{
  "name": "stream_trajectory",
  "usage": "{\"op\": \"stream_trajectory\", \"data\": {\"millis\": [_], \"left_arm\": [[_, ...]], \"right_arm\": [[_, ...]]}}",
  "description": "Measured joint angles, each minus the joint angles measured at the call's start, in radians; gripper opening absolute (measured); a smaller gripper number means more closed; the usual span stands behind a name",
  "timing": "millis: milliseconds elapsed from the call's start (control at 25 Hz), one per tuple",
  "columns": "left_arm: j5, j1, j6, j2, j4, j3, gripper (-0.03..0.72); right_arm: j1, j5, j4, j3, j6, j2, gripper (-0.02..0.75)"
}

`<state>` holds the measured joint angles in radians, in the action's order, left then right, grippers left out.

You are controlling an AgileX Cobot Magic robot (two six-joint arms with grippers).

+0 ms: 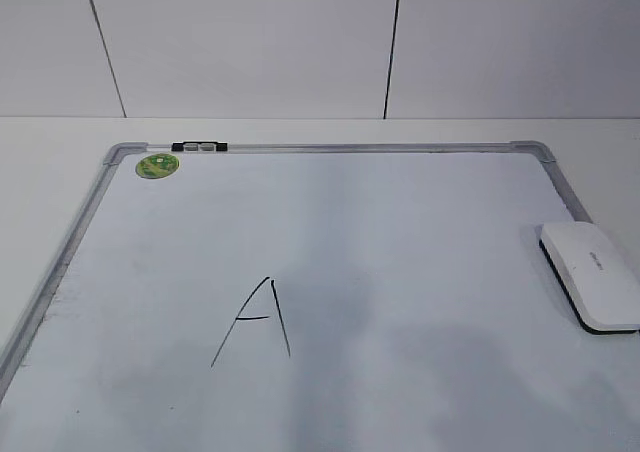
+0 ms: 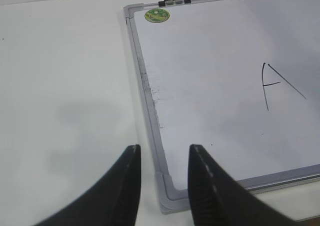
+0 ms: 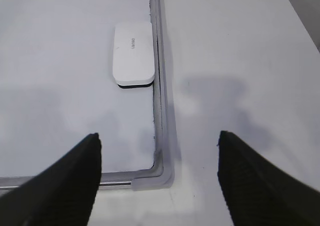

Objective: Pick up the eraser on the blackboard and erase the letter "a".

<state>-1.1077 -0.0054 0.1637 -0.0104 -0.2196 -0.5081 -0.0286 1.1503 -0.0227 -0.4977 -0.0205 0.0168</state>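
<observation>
The blackboard is a white board with a grey frame lying flat on the table. The eraser, a white block with a black underside, lies on its right edge; in the right wrist view it sits against the frame. A tall angular capital "A" is drawn left of the middle and also shows in the left wrist view. No small cursive "a" shows in any view. My left gripper is open and empty above the board's near left corner. My right gripper is wide open and empty above the near right corner, short of the eraser.
A round green sticker and a small black-silver clip sit at the board's far left corner. The white table runs around the board on all sides. A white panelled wall stands behind the table.
</observation>
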Motion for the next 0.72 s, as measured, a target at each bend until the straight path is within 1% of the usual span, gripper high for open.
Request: {"op": "stream_trajectory", "data": {"millis": [720], "left_arm": [[0.000,0.000,0.000,0.000,0.000,0.000,0.237]], "right_arm": [[0.002,0.000,0.000,0.000,0.000,0.000,0.577]]}}
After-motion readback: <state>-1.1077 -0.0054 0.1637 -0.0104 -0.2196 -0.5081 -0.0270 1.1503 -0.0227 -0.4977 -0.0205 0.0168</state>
